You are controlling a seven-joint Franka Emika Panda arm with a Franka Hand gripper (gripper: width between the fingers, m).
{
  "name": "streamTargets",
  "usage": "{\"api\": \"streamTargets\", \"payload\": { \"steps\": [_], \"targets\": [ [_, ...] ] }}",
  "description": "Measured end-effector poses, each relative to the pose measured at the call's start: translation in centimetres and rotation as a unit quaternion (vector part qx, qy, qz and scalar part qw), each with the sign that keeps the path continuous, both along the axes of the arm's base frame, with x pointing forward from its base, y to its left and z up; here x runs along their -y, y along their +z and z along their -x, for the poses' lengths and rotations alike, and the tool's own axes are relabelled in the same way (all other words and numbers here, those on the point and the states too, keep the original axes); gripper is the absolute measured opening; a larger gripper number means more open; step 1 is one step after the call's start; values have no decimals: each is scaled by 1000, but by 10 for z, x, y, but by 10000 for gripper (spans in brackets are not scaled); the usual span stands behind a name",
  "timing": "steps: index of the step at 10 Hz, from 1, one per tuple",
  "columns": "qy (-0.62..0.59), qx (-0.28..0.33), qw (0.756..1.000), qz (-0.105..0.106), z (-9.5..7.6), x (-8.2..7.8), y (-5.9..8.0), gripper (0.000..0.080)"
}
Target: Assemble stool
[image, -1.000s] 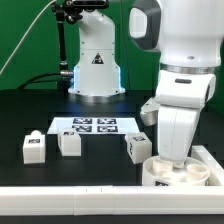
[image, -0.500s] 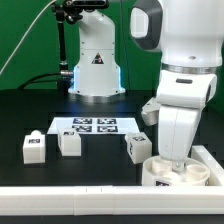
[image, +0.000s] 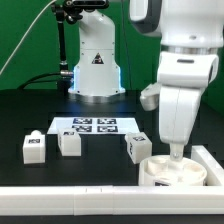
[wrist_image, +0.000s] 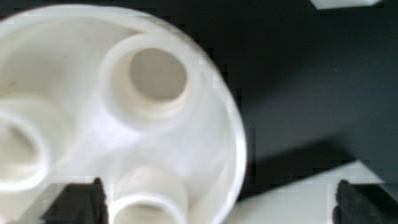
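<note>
The round white stool seat (image: 174,172) lies on the black table at the exterior view's lower right, its round leg sockets facing up. It fills much of the wrist view (wrist_image: 107,110). My gripper (image: 176,153) hangs just above the seat. In the wrist view the gripper (wrist_image: 222,205) is open, with dark fingertips (wrist_image: 75,200) far apart and nothing held between them. Three white tagged legs stand on the table: one (image: 33,147) at the exterior view's left, one (image: 69,142) beside it, and one (image: 137,146) close to the seat.
The marker board (image: 92,125) lies flat behind the legs. A long white rail (image: 70,195) runs along the front edge and turns up the exterior view's right side (image: 211,156). A white robot base (image: 95,65) stands at the back.
The arm has risen from the seat, so the gripper now sits higher above it. The seat has shifted slightly, and the legs have not moved.
</note>
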State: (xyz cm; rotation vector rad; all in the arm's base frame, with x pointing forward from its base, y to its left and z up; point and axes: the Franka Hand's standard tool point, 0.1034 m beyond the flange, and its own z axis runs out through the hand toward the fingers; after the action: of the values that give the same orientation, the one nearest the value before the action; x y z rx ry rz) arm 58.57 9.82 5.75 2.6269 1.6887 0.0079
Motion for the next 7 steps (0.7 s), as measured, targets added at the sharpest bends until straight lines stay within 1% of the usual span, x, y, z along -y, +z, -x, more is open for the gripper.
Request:
{"api": "streamTargets", "payload": {
  "steps": [1,2,3,4,6,7],
  "targets": [
    [-7,15,1000,-2,2,2,10,644],
    [-13,25,1000,-1,8,11,17,649],
    [-19,30,999,0,6,20,22,649],
    [-21,32,999,1,10,28,20,649],
    [-22,32,999,3,32,60,15,649],
    [-35,31,999,2,32,61,15,649]
  ]
}}
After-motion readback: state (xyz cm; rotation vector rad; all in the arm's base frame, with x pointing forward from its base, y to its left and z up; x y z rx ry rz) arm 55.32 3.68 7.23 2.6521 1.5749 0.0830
